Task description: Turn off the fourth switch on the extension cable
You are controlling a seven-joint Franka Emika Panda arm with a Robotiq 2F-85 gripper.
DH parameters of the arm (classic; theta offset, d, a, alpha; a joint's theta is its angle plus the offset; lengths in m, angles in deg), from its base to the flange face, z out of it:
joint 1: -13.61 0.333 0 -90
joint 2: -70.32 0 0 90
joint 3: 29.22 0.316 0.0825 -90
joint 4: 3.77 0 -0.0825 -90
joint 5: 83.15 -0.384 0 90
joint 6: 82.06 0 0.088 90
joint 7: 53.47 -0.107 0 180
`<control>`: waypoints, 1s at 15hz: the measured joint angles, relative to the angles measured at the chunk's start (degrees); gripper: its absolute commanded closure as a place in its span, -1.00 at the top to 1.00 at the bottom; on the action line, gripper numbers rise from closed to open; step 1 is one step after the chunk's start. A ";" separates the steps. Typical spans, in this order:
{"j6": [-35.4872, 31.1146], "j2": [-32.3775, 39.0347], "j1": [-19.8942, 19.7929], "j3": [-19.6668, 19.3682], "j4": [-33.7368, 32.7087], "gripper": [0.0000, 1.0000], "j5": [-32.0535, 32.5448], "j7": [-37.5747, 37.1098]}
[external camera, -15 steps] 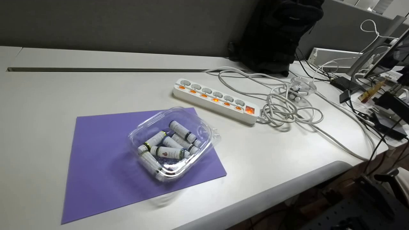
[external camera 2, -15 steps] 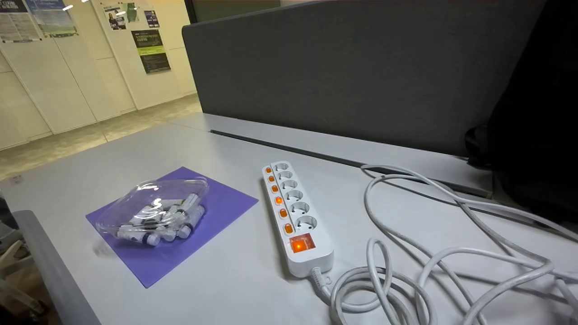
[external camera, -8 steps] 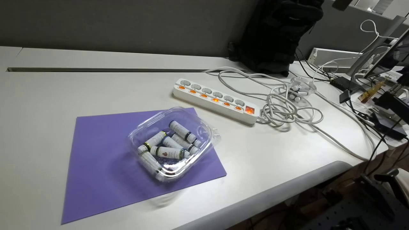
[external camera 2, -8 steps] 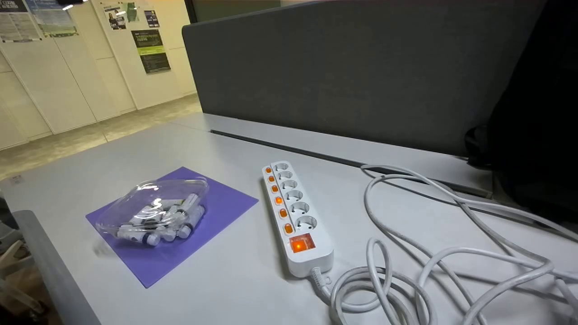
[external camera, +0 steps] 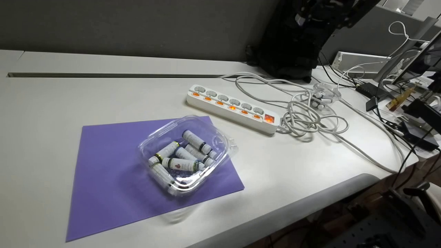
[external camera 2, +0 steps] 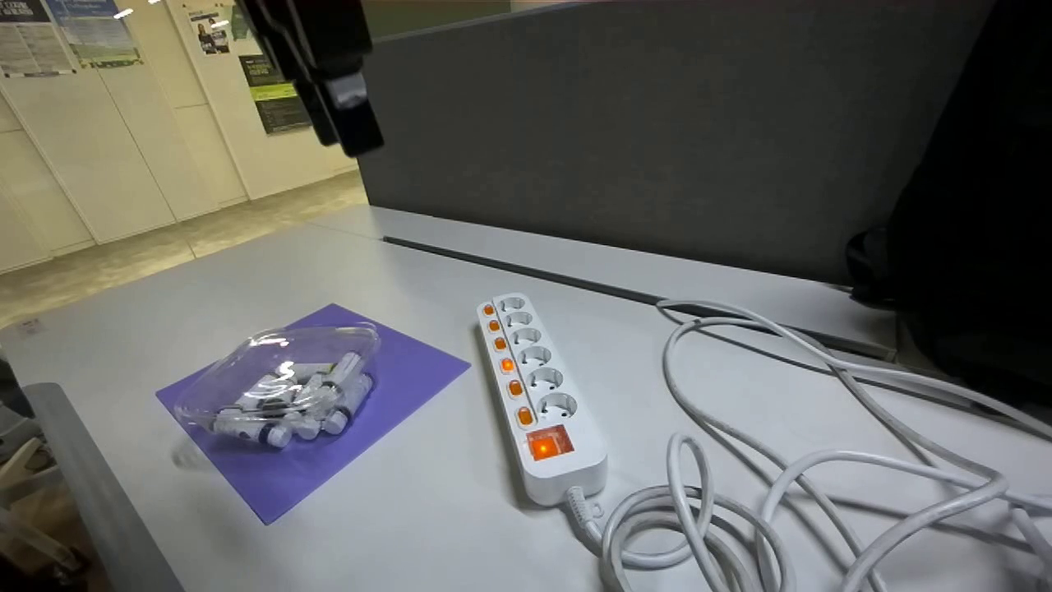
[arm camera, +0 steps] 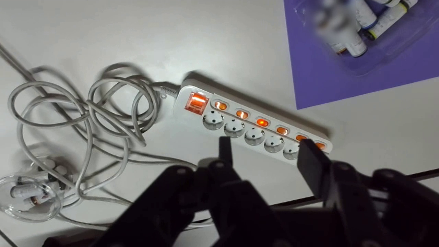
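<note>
The extension cable is a long white power strip point(external camera: 234, 112) lying on the table, also seen in the exterior view point(external camera 2: 546, 395) and in the wrist view point(arm camera: 236, 127). It has a row of sockets and small orange switches. One small switch point(external camera 2: 507, 365), fourth from the strip's far end, glows brighter than its neighbours; it shows in the wrist view point(arm camera: 262, 122) too. The big red main switch point(arm camera: 197, 102) is lit. My gripper point(arm camera: 264, 142) is open and empty, above the strip and apart from it. One finger hides part of the end socket.
A clear box of small bottles point(external camera: 186, 155) stands on a purple sheet point(external camera: 103, 179) beside the strip. A tangle of grey-white cables point(external camera: 303, 117) lies at the cord end. A black backpack point(external camera: 289, 51) stands at the back against a grey partition point(external camera 2: 641, 131).
My gripper has come down into both exterior views from the top edge. The power strip, its lit switch, the box and the cables have not moved.
</note>
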 measured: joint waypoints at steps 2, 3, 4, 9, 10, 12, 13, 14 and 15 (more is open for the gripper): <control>-1.96 3.98 0.00 0.04 -0.66 -0.80 1.11 -1.18; -2.84 5.98 0.00 0.03 -1.06 -0.92 1.60 -1.69; -3.54 7.90 0.00 0.02 -1.58 -0.99 1.73 -2.08; -6.62 15.84 0.06 -0.80 -4.12 -0.98 1.73 -2.44; -6.73 16.35 0.06 -0.90 -4.44 -0.98 1.73 -2.44; -6.73 16.49 0.08 -0.91 -4.75 -1.00 1.73 -2.45; -6.73 16.50 0.24 -1.04 -4.74 -1.00 1.68 -2.28; -6.96 16.53 0.46 -1.31 -4.64 -1.00 1.69 -2.27; -7.37 16.66 0.55 -1.53 -4.58 -1.00 1.69 -2.27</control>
